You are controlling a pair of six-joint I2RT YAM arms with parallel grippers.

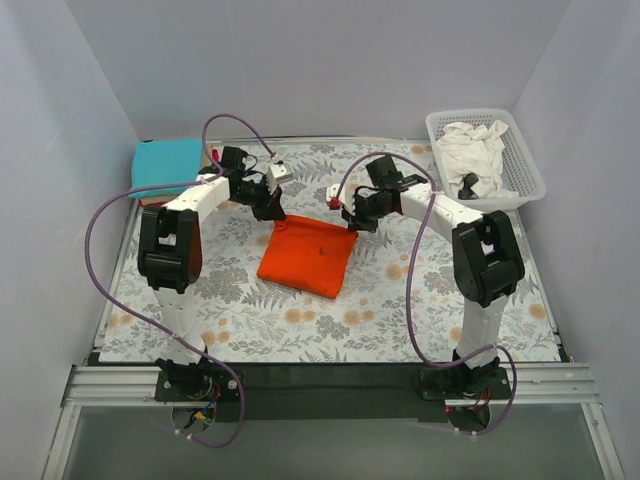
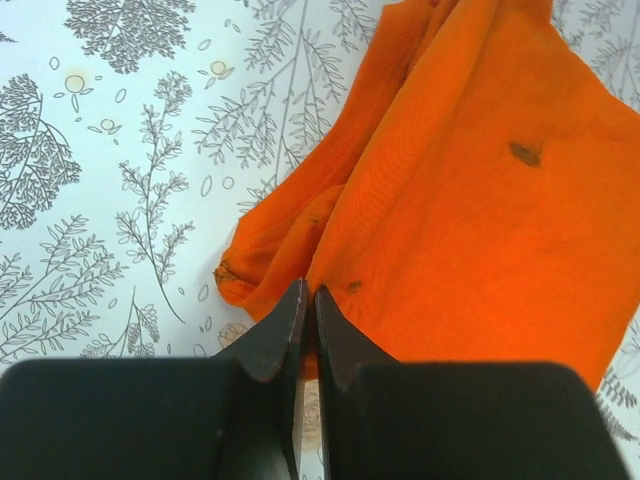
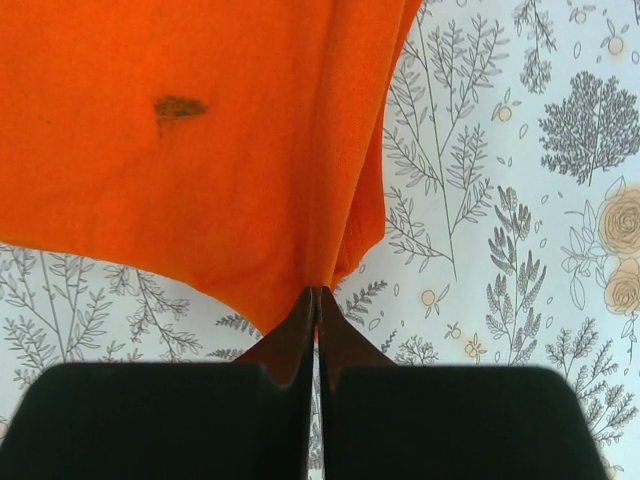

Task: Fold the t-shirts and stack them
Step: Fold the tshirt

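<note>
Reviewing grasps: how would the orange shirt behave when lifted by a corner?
The orange shirt probably hangs limp: its edge lies in soft folds. Likely light, as the cloth looks thin. Unlikely to slip, being matte weave.

Grey floral cloth (image 1: pixel 350 320) spread flat across table, orange blossoms scattered over near part. White lattice basket (image 1: pixel 528 165) at far right corner. Plain pale walls (image 1: pixel 330 60) on three sides.
</note>
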